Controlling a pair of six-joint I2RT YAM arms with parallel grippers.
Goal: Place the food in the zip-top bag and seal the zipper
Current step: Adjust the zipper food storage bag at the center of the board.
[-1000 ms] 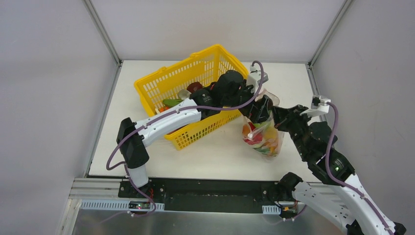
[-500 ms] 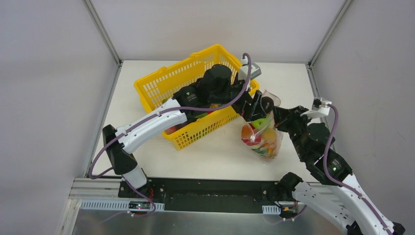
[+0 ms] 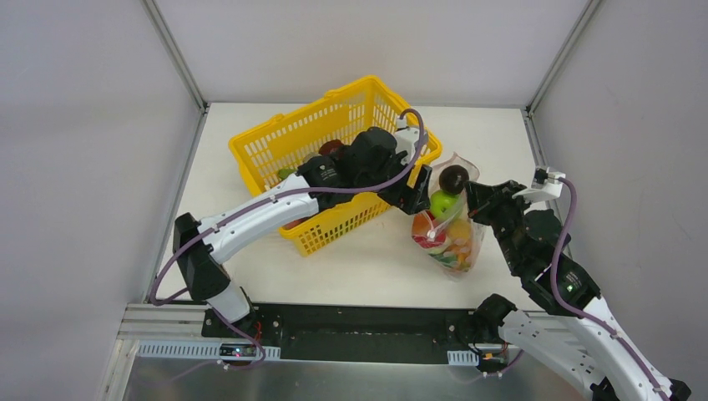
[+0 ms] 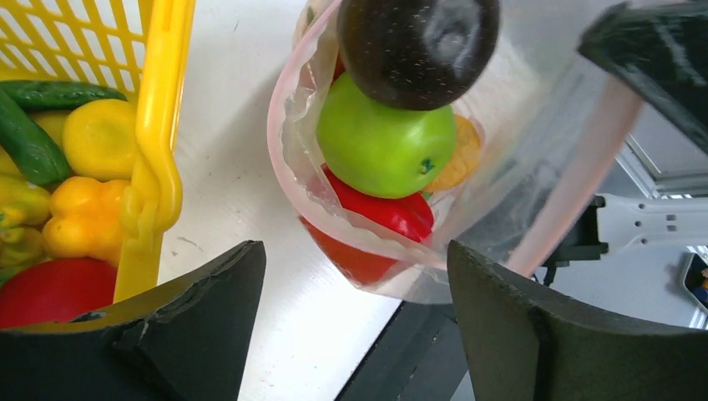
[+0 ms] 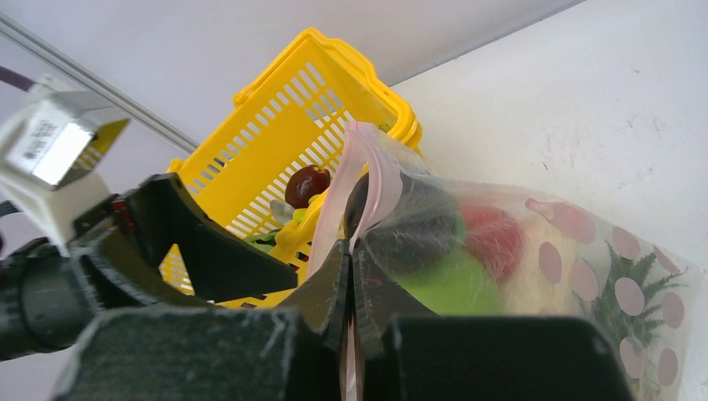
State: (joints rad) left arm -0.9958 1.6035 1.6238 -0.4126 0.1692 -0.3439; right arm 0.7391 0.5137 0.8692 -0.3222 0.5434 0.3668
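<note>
Describer: Grey walls (image 3: 83, 167) enclose a white table (image 3: 359, 267) seen from above. A yellow lattice basket (image 3: 284, 142) sits at upper centre with toy vegetables inside. Two white-and-black arms reach up from the bottom edge.

Listener: Where is the bag?

Describer: The zip-top bag (image 3: 455, 246) stands right of centre, just beside the basket, packed with colourful toy food. The right gripper (image 5: 351, 276) is clenched on the bag's rim and holds the mouth up. The left gripper (image 4: 355, 326) hangs spread wide and empty, between the basket and the bag mouth.

Listener: What is at the mouth?

Describer: A dark avocado (image 4: 417, 46) sits on top of a green apple (image 4: 384, 142), with a red piece (image 4: 392, 215) below. The pinkish zipper (image 4: 576, 192) runs along the open edge at the right of the left wrist view.

Listener: What could go wrong?

Describer: I'd judge the avocado sits so high that it could roll out onto the table. It could also keep the zipper strips from meeting. Only one edge is pinched, so the soft bag could sag or tip if that hold slips.

Listener: Any writing?

Describer: No brand is visible. A white tag (image 5: 46, 142) at the upper left of the right wrist view has print too blurred to read. The bag's side shows printed pink dots (image 5: 622, 305).
</note>
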